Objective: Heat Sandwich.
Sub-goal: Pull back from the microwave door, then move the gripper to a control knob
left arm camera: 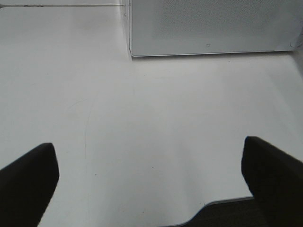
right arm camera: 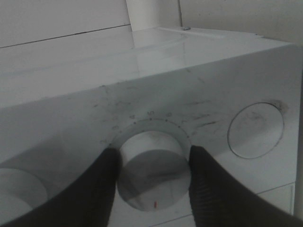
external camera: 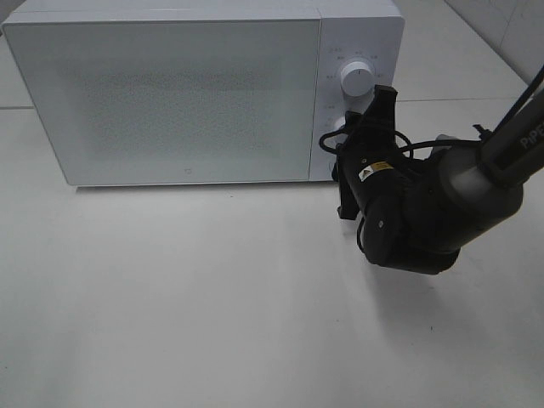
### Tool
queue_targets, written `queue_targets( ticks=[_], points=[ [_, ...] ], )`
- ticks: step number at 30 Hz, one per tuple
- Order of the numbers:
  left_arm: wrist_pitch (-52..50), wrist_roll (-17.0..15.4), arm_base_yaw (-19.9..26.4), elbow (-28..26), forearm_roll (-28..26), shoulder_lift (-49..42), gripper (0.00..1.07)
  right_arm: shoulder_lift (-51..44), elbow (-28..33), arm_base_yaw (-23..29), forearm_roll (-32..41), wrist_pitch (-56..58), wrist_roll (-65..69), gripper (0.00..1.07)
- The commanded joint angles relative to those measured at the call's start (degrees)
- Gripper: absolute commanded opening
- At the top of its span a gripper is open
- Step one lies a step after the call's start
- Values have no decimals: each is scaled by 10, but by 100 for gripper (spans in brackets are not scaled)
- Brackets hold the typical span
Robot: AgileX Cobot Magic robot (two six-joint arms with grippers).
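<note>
Sandwich: you could not see it in any view; the microwave (external camera: 170,93) stood with its door shut.
High view: your right arm carried a yellow warning label (external camera: 371,170) and the letters "PPE" (external camera: 531,134); the right gripper (external camera: 344,127) covered the lower dial, below the upper dial (external camera: 357,78).
Left wrist: the left gripper (left arm camera: 151,175) was spread wide over the table (left arm camera: 142,118), holding nothing.
Right wrist: the right gripper (right arm camera: 154,161) pinched the lower dial (right arm camera: 151,177) from both sides; a red mark (right arm camera: 154,205) showed, but the scale numerals were blurred.

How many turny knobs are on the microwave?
2. The upper knob sits free, high on the microwave; the lower knob, just beneath, is pinched by the right tool. More could hide behind the arm.
</note>
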Motion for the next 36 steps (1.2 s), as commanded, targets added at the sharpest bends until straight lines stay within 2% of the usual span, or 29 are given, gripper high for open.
queue_targets(
  ticks=[1, 7, 11, 15, 16, 17, 19, 20, 22, 23, 25, 33, 36],
  points=[
    [-6, 2, 1, 1, -4, -10, 98, -6, -11, 4, -51, -74, -17, 18],
    [-6, 2, 1, 1, -4, -10, 98, -6, -11, 4, -51, -74, -43, 20],
    [-6, 2, 1, 1, -4, -10, 98, -6, -11, 4, -51, -74, -87, 26],
    [-6, 2, 1, 1, -4, -10, 98, -6, -11, 4, -45, -74, -90, 44],
    [-6, 2, 1, 1, -4, -10, 98, -6, -11, 4, -45, -74, -90, 44],
    [-6, 2, 1, 1, -4, -10, 98, -6, -9, 4, -38, -67, -97, 56],
    [-6, 2, 1, 1, -4, -10, 98, -7, -6, 4, -34, -57, -99, 68],
    [-6, 2, 1, 1, -4, -10, 98, -7, -6, 4, -34, -57, -99, 68],
    [-6, 2, 1, 1, -4, -10, 98, -10, 3, 4, -35, -41, -99, 82],
    [-6, 2, 1, 1, -4, -10, 98, -11, 7, 5, -35, -35, -99, 84],
    [-6, 2, 1, 1, -4, -10, 98, -15, 12, 5, -36, -26, -100, 85],
    [-6, 2, 1, 1, -4, -10, 98, -53, 48, 5, -58, 18, -152, 80],
    [-6, 2, 1, 1, -4, -10, 98, -79, 66, 5, -101, 90, -181, 77]
  ],
)
